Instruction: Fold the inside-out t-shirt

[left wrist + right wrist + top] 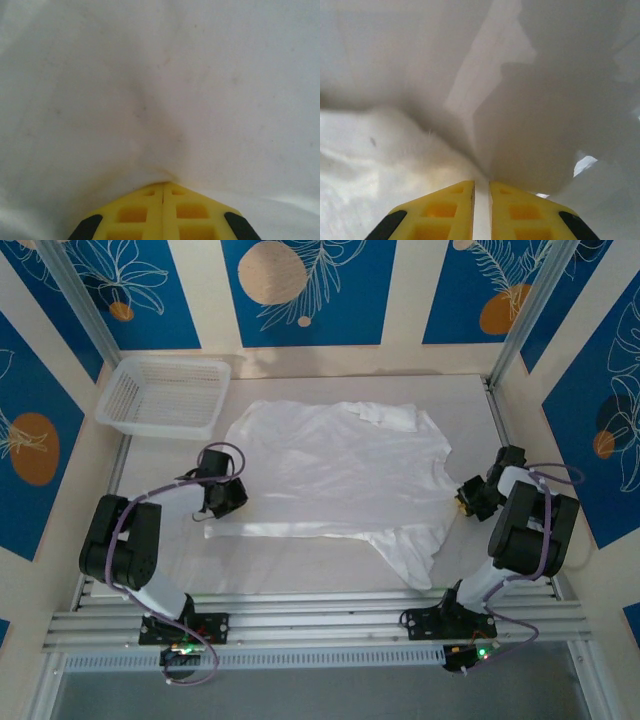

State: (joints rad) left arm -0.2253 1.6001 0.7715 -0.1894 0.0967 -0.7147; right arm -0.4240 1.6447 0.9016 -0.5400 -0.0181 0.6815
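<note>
The inside-out t-shirt [340, 470] lies spread and wrinkled on the white table, with one sleeve hanging toward the front edge. My left gripper [228, 496] sits at the shirt's left edge. In the left wrist view its yellow fingers [145, 200] are pressed together, and the left gripper [164, 184] is on top of the white cloth [160, 90]. My right gripper [466, 498] is at the shirt's right edge. In the right wrist view the right gripper [481, 182] is slightly open with nothing gripped, and the white cloth's edge lies loose by the tips.
An empty white mesh basket [165, 390] stands at the back left, just beyond the shirt's corner. Aluminium rails [320, 615] run along the front edge by the arm bases. Metal posts and patterned walls close in the table on both sides.
</note>
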